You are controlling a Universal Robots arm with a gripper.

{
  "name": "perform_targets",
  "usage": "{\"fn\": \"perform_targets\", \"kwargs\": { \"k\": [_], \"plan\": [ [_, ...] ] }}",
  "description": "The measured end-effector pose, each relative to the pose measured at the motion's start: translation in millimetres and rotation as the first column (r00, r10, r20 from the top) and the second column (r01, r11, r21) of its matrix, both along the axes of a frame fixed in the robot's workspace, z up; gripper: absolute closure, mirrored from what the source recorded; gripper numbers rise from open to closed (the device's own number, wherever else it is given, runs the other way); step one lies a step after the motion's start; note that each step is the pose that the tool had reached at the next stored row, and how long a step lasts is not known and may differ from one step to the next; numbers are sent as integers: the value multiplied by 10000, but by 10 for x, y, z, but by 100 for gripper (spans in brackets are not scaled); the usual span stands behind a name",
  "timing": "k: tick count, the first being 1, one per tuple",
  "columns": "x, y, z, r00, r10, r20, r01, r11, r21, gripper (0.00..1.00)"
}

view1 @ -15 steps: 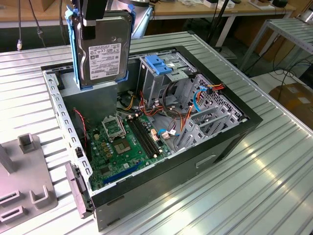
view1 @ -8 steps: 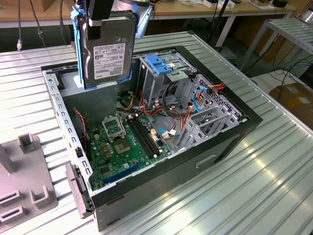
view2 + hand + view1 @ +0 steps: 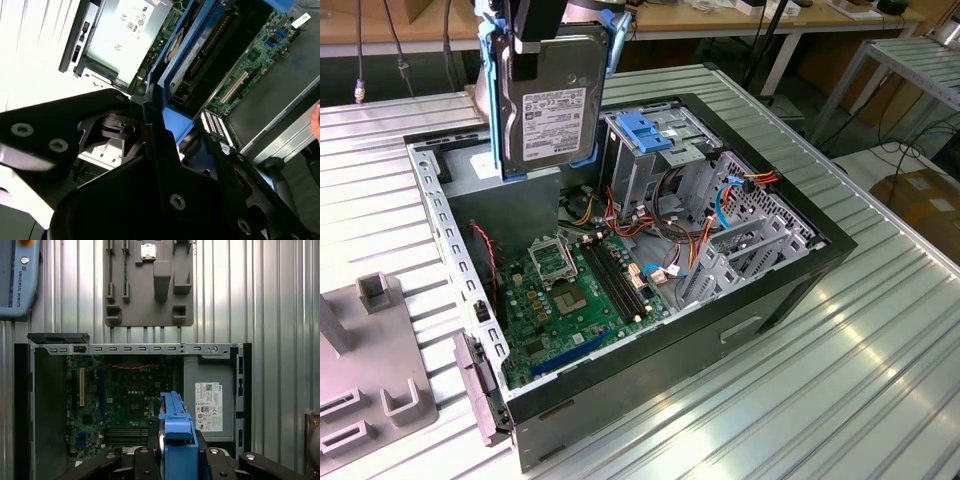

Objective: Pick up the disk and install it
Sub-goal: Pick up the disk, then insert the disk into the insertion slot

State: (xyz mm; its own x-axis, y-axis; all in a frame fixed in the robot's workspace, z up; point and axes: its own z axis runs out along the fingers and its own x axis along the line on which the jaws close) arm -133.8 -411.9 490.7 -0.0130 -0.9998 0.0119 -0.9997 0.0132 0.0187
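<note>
1. One arm, one load: the gripper (image 3: 530,45) is clamped on the disk (image 3: 552,100), with a dark finger lying across the top of the labelled face. The finger behind is hidden in the exterior view, so the pinch across both faces is probably square, not certainly.
2. Straight below the gripper hangs the disk, on edge, its long axis running up and down. Its label faces the exterior camera and its blue rails run along its sides.
3. It is held in the air over the far corner of the open computer case (image 3: 670,370), toward the exterior view's left, well clear of the motherboard (image 3: 570,290) beneath.
4. Toward the exterior view's right of the disk, and lower, stands the drive cage (image 3: 640,170), with its own blue bracket (image 3: 645,130) on top. Cage and disk are near but apart.
5. Seen in the first wrist view, the disk is edge-on between the dark fingers, with the open case below it.
</note>
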Motion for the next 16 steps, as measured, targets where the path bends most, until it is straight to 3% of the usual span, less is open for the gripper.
{"fn": "perform_targets", "kwargs": {
  "k": [7, 16],
  "plan": [
    [96, -10, -3, 10000, 0, -1, 0, 10000, -1, 63],
    [109, -10, -4, 10000, 0, -1, 0, 10000, -1, 63]
  ]
}}
